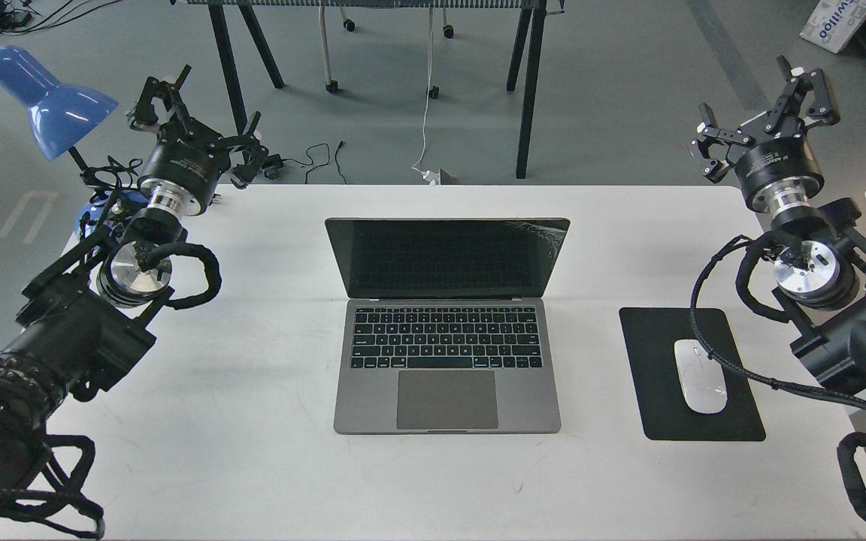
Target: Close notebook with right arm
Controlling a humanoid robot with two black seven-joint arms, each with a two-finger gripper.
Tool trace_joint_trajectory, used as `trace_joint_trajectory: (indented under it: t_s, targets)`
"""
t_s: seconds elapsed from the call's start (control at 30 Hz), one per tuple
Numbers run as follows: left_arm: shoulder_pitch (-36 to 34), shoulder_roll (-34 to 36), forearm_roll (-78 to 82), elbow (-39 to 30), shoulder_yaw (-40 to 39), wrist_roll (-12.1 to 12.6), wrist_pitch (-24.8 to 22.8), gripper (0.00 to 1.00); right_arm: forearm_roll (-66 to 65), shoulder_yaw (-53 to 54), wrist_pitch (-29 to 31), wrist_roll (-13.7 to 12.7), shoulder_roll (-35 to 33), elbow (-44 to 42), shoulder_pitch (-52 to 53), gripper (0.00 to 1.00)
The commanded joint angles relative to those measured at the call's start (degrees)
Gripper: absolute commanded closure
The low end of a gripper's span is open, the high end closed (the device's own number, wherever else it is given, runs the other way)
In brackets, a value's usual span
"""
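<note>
The notebook [446, 353] lies open in the middle of the white table [252, 451], its dark screen [448, 258] standing up and tilted back, keyboard and trackpad facing me. My right arm comes in from the right edge; its gripper [760, 113] is raised over the table's far right corner, fingers spread open and empty, well right of the screen. My left gripper [200, 113] is raised at the far left corner, also open and holding nothing.
A black mouse pad [692, 376] with a white mouse [700, 387] lies right of the notebook, under the right arm's cable. A blue desk lamp [49, 101] stands at the far left. Table legs and cables are on the floor behind.
</note>
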Motion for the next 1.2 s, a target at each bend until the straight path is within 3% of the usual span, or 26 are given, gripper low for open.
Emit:
trace_joint_trajectory:
  t_s: [0.0,0.17,0.73,1.17]
  targets:
    - [0.0,0.0,0.0,0.0,0.1,0.0,0.0,0.0,0.0,-0.2,1.3,0.0,0.0,0.0,0.0,0.0]
    - [0.0,0.0,0.0,0.1,0.0,-0.1,0.0,0.0,-0.8,-1.5,1.2,0.0,0.5,0.2,0.1,0.0]
    - [0.0,0.1,0.0,0.1,0.0,0.0,0.0,0.0,-1.1,-21.2,0.6,-0.7,8.6,1.3,7.2,0.0]
    - [0.0,0.1,0.0,0.1,0.0,0.0,0.0,0.0,-2.2,-29.1,0.9,-1.0,5.7,12.9,0.9,0.0]
